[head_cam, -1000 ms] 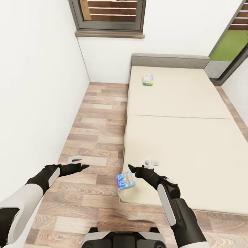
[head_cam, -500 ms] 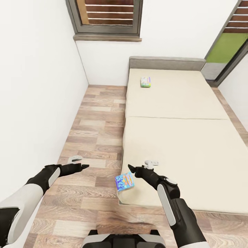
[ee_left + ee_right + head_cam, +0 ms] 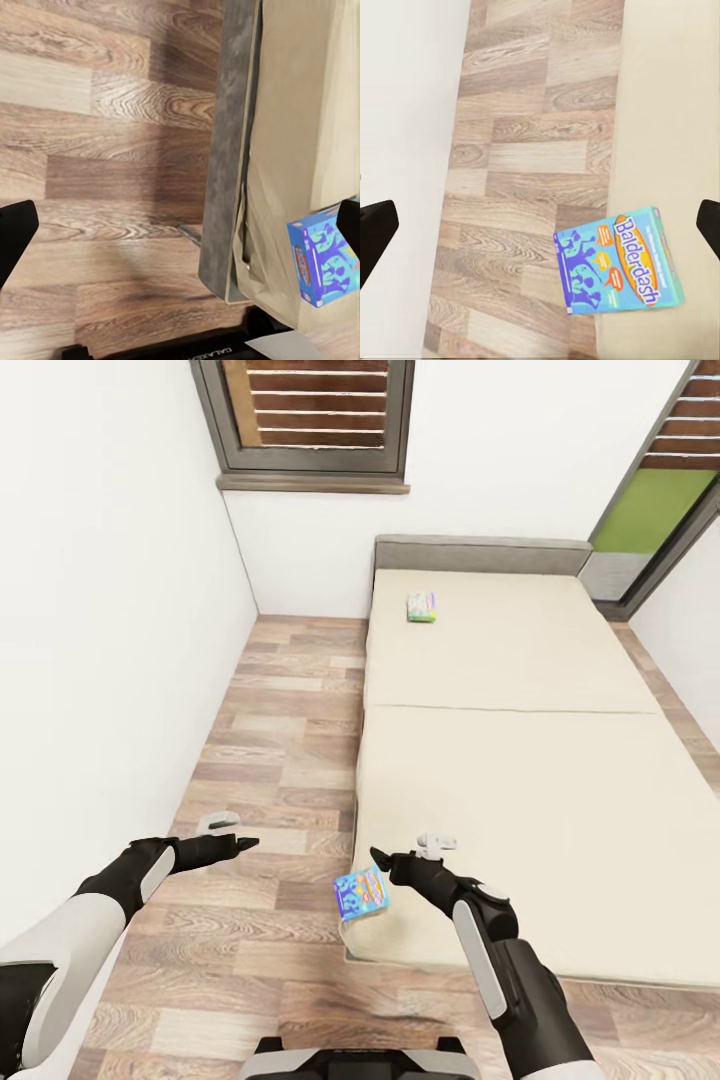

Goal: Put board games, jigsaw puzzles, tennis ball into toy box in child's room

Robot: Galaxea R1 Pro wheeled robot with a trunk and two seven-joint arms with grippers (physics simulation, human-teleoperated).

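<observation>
**Operator:** State the position of the nearest board game and both grippers.

**Technician:** The blue board game [image 3: 362, 892], cover reading "Balderdash" in the right wrist view [image 3: 619, 260], lies flat at the near left corner of the bed [image 3: 520, 760], one edge projecting past the mattress over the wood-plank floor [image 3: 270, 760]. The right gripper [image 3: 378, 857] hangs just beside it, above and slightly toward the mattress side. The left gripper [image 3: 245, 844] hangs over the floor, well apart from the box.

**Operator:** Jaw condition?

**Technician:** In each wrist view the finger tips sit at opposite picture edges, so both grippers are spread wide and carry nothing.

**Operator:** Which arm should take it?

**Technician:** In my judgement the right, being nearer. The box's long axis runs roughly across the bed edge, tilted somewhat. The overhanging edge probably offers the pinch point, since the box is thin.

**Operator:** Other items?

**Technician:** A second, pale multicoloured board game [image 3: 421, 607] lies near the grey headboard [image 3: 480, 552], well apart from both arms.
</observation>
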